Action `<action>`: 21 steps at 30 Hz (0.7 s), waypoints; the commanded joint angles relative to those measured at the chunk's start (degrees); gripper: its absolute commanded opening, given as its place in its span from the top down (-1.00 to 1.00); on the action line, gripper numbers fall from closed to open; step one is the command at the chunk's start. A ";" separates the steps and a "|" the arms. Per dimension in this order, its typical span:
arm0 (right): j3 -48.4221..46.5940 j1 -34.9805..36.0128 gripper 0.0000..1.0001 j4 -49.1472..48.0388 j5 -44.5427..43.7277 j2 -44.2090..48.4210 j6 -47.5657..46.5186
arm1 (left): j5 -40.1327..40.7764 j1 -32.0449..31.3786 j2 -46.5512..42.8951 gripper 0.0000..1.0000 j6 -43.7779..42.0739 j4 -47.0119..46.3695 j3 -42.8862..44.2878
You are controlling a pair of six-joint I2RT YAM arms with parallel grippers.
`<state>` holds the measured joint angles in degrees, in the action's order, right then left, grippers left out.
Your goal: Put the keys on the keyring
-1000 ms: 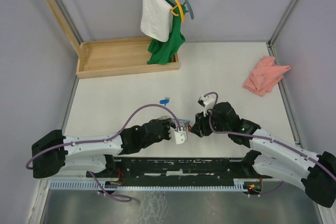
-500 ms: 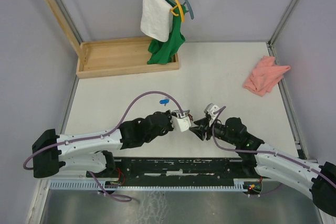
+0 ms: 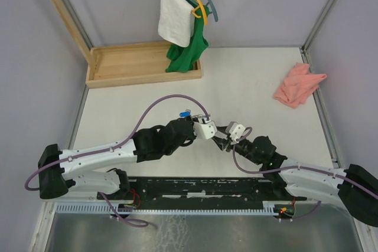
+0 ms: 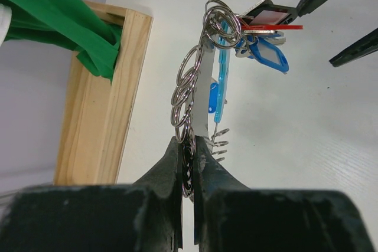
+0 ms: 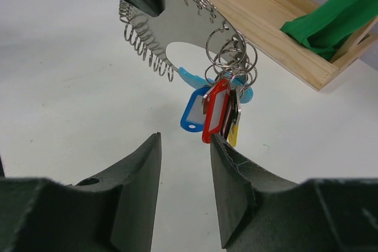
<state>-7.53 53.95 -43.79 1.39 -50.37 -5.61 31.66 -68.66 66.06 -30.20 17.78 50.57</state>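
Observation:
My left gripper (image 4: 186, 143) is shut on a chain of steel keyrings (image 4: 220, 16) and holds it above the table. A bunch hangs from the chain's far end: a red-tagged key (image 5: 215, 110), a blue tag (image 5: 194, 117), a yellow piece and a pale blue piece. My right gripper (image 5: 183, 138) is open just below the bunch, its right fingertip (image 5: 220, 143) at the red tag's lower edge. In the top view the two grippers meet at mid-table, left (image 3: 211, 134) and right (image 3: 224, 141). A small blue-headed key (image 3: 185, 112) lies on the table behind them.
A flat metal plate with wire loops (image 5: 171, 33) hangs with the chain. A wooden tray (image 3: 142, 63) stands at the back left, with a green garment (image 3: 188, 51) and a white towel (image 3: 175, 19) on hangers over it. A pink cloth (image 3: 298, 85) lies at the right.
My left gripper has carried the keyring away from me and up. My right gripper has turned and moved left and forward to meet the hanging bunch.

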 commanded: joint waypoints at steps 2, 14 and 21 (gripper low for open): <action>-1.52 0.46 0.07 -13.29 -1.70 -5.22 -4.97 | 1.86 -0.29 -0.17 0.95 3.51 -0.38 4.03; -3.71 0.52 0.31 -16.86 -4.34 -9.84 -6.96 | -0.61 -0.33 0.14 0.95 4.64 -0.38 4.63; -3.71 0.47 0.45 -18.30 -4.73 -11.67 -6.98 | -1.56 -0.35 0.06 0.95 4.97 -0.54 4.83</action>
<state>-9.19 54.17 -57.43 -2.35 -61.63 -12.12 30.85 -68.66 66.81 -27.42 20.23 51.88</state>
